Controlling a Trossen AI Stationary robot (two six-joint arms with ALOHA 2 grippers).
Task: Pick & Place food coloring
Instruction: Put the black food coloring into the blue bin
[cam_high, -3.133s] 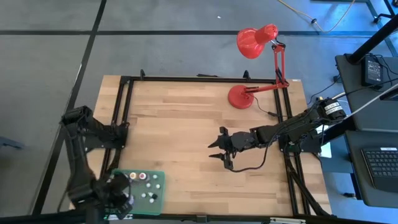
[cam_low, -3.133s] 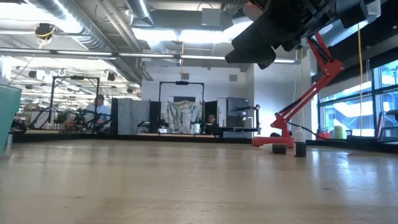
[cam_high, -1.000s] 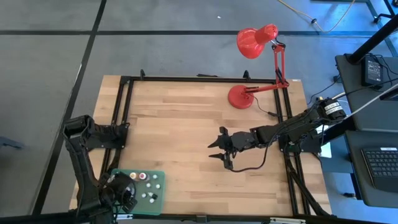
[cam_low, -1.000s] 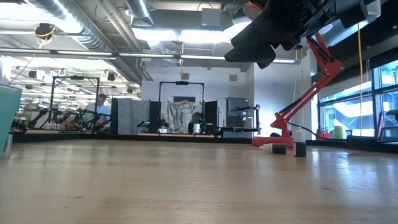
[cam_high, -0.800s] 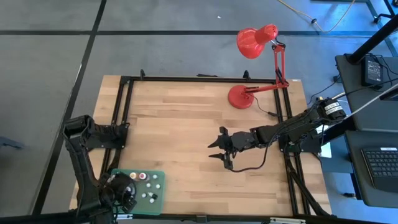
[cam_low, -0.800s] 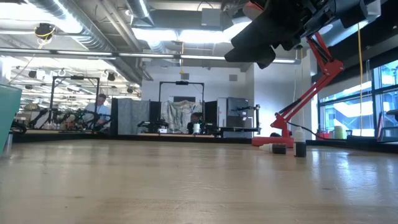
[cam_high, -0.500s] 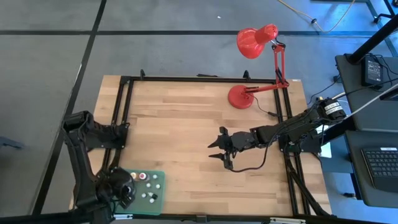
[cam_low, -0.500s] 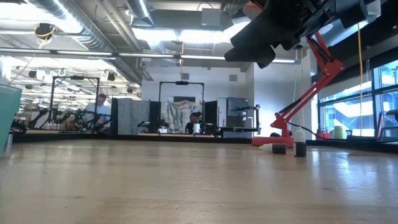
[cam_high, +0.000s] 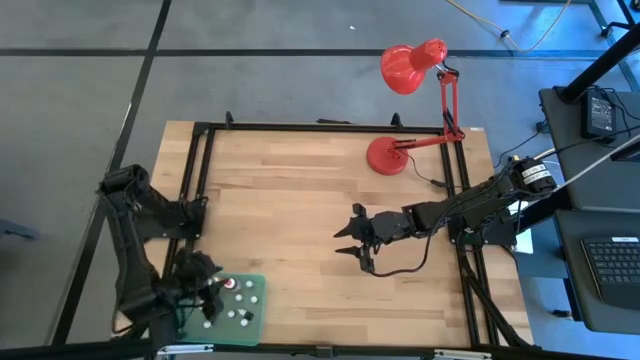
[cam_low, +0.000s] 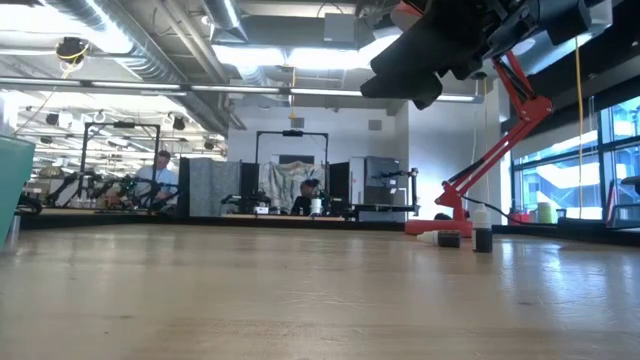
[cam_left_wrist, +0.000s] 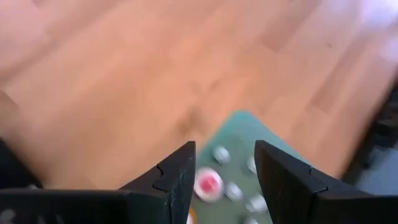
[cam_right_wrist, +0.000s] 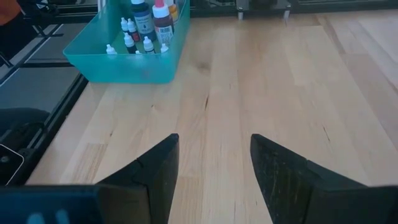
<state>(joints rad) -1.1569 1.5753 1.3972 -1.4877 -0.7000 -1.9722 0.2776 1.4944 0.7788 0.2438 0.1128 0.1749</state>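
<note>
Table (cam_high: 300, 190): wood, framed.
R gripper (cam_high: 352, 243): parked mid-table, jaws apart, empty; waiting.
L gripper (cam_high: 205, 292): near-left, over tray (cam_high: 252, 305), jaws part open, empty; rising, moving away.
Food coloring (cam_high: 230, 285): mostly upright in tray, grouped for reach.

Blurred in the left wrist view: green tray (cam_left_wrist: 249, 134) and bottles (cam_left_wrist: 208, 184) (colours barely told), partly cut off.

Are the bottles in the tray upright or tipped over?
Upright: in the right wrist view the bottles stand in the tray, white tips up.
</note>
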